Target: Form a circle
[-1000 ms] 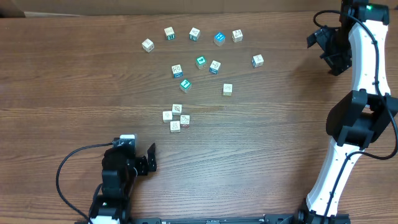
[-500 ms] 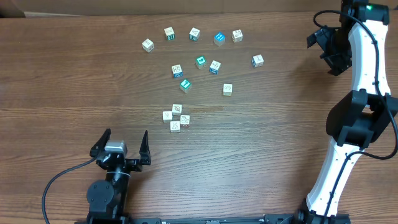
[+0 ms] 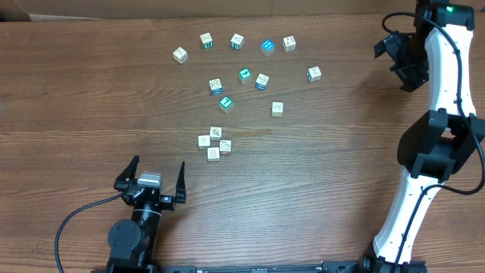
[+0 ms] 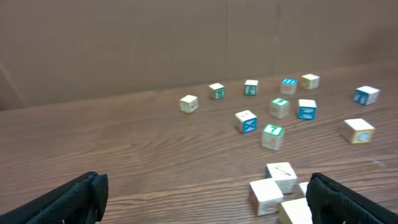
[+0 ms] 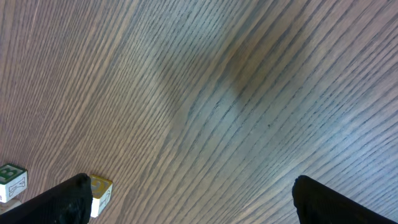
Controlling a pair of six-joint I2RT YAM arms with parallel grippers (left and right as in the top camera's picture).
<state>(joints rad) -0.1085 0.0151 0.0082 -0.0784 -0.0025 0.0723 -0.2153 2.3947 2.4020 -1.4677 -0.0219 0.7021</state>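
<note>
Four small pale wooden cubes, the tight little circle [image 3: 214,142], sit mid-way on the brown wooden table [image 3: 76,114], just ahead of the left gripper [image 3: 159,162], its jaws wide apart and empty. The right gripper [image 5: 189,186] gapes too, well away. The cubes look light, rigid and easily nudged: pinch flat opposite faces.

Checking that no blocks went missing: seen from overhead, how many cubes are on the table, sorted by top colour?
Teal- or blue-topped cubes: 3
Scattered pale cubes: 8
Clustered pale cubes: 4
Total: 15
</note>
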